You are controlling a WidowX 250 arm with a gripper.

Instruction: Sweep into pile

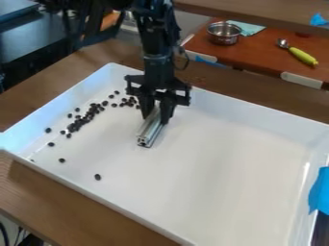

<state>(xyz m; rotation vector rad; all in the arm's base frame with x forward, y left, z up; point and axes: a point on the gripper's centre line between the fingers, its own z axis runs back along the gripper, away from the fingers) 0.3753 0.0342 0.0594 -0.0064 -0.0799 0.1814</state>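
The black gripper (157,113) hangs over the upper left part of the white tray (237,163), shut on a silver metal bar (150,129). The bar lies low at the tray floor, one end pointing toward the front. Small dark beans (83,120) lie to the left of the bar, many of them clustered in a slanting band. Several more are scattered behind, just to the left of the gripper. A lone bean (97,177) sits nearer the front rim, with a few others along the left side.
Raised white walls surround the tray, and blue tape (319,192) covers part of its right rim. Behind it, a reddish-brown board (270,53) holds a metal pot (224,33), a cloth (248,28) and a spoon with a lime-yellow handle (302,55).
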